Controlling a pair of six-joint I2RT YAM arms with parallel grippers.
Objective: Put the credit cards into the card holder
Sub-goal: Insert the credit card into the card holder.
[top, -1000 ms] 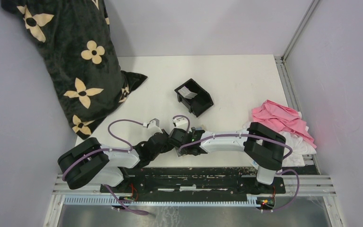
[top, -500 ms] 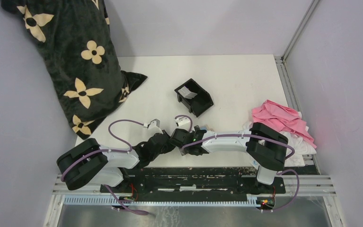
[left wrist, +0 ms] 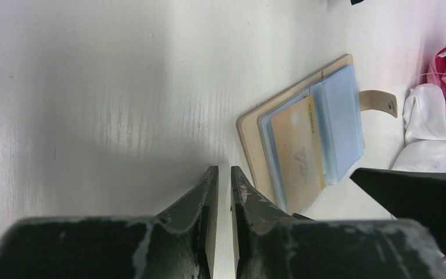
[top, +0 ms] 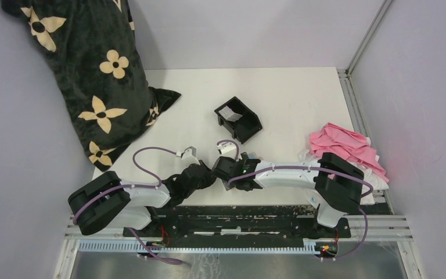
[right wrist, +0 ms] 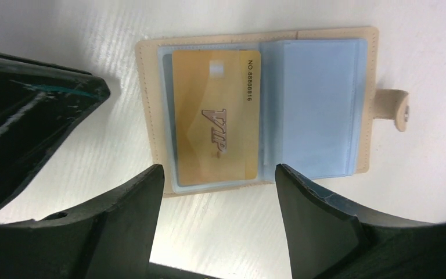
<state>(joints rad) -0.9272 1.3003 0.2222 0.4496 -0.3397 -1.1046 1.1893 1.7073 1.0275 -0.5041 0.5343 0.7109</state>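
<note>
The golden-yellow card (right wrist: 215, 113) sits in the card holder (right wrist: 316, 107), open on the bench (top: 290, 99) beneath the spread, empty right end effector (right wrist: 218, 174); the left end effector (left wrist: 225, 171) is nearly pressed together, and a pale card (top: 230, 113) seemingly waits in the black tray (top: 250, 131).

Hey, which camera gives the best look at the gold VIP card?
Right wrist: the gold card lies fully visible on the open card holder, lettering readable. Left wrist shows it slanted, lettering faint. From the top view the arms hide it.
</note>
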